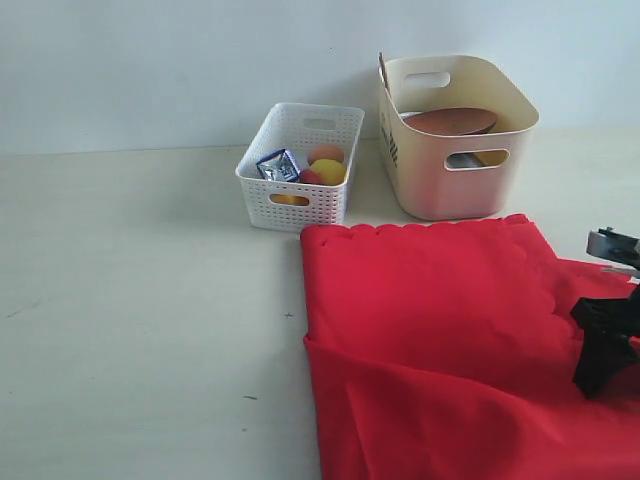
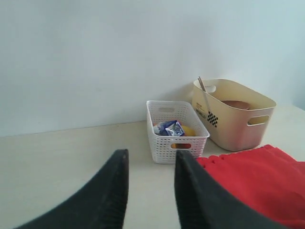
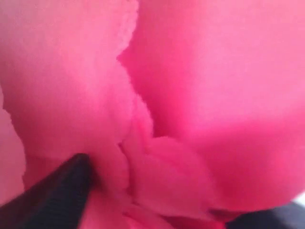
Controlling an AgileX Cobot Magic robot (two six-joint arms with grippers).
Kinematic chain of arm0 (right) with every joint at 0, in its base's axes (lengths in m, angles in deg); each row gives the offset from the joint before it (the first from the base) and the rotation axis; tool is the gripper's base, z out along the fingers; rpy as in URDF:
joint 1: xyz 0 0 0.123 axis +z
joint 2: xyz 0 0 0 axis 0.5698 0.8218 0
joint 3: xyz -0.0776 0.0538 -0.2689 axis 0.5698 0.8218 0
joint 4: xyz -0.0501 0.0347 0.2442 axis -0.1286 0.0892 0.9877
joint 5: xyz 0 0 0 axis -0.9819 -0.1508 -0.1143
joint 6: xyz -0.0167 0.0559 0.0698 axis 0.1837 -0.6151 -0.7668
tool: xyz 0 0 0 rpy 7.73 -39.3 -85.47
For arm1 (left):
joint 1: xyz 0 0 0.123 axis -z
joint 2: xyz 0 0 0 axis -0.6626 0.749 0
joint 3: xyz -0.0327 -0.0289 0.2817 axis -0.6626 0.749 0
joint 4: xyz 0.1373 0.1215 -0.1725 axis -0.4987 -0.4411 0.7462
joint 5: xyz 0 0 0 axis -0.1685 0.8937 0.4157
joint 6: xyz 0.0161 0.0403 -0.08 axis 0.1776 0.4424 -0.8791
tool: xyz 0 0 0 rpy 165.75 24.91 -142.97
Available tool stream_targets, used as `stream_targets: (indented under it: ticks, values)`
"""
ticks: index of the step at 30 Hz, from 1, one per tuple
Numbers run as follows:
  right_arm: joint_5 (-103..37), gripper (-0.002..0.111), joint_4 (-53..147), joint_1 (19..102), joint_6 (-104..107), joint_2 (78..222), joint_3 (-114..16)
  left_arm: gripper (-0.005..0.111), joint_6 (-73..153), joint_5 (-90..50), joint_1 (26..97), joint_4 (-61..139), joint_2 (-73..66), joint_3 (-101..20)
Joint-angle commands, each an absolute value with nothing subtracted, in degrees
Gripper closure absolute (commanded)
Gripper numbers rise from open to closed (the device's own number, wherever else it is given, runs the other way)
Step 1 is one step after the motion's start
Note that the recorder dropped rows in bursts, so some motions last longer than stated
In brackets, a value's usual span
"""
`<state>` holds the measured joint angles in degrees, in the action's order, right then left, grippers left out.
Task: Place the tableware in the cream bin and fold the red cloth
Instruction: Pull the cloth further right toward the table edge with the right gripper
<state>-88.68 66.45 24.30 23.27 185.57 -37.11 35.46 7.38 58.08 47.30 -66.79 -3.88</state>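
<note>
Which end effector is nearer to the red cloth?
Right. The right end effector sits on the red cloth, fabric bunched between its fingers; the left end effector hovers over the table, off the cloth's edge.

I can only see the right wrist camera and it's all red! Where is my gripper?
Observer: Your right gripper is down on the cloth, near the cloth's right side in the exterior view.
Operator: Did any dishes go in the bin?
Observer: Yes, a brown plate lies inside the cream bin, behind the cloth.
Operator: What's my other arm doing?
Observer: The left gripper points toward the basket, with its fingers apart and nothing between them.
</note>
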Motion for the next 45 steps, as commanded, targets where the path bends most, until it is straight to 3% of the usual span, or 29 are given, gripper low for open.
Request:
stream_targets:
  ticks: [1,5,13,20,28,45]
  values:
    - [-89.12,0.083,67.36,24.16,24.00,185.76,-36.85,0.090,33.80,4.22,57.98,45.02,-67.45,-1.15]
    - [-88.87,0.108,67.36,24.16,24.00,185.76,-36.85,0.107,34.16,3.20,57.98,45.02,-67.45,1.43]
    - [-85.61,0.108,65.38,24.16,22.48,185.76,-36.85,0.107,34.16,4.01,57.98,45.02,-67.45,2.65]
    - [-88.03,0.108,42.56,24.16,2.67,185.76,-38.17,0.107,34.05,4.00,57.98,45.02,-67.45,2.65]
    - [-88.87,0.108,35.89,23.74,-0.82,185.76,-38.17,0.107,34.05,4.00,57.98,45.02,-67.45,2.65]
    - [-88.24,0.108,37.97,4.58,-0.28,186.16,-43.79,0.107,34.05,4.00,57.98,45.02,-67.45,2.65]
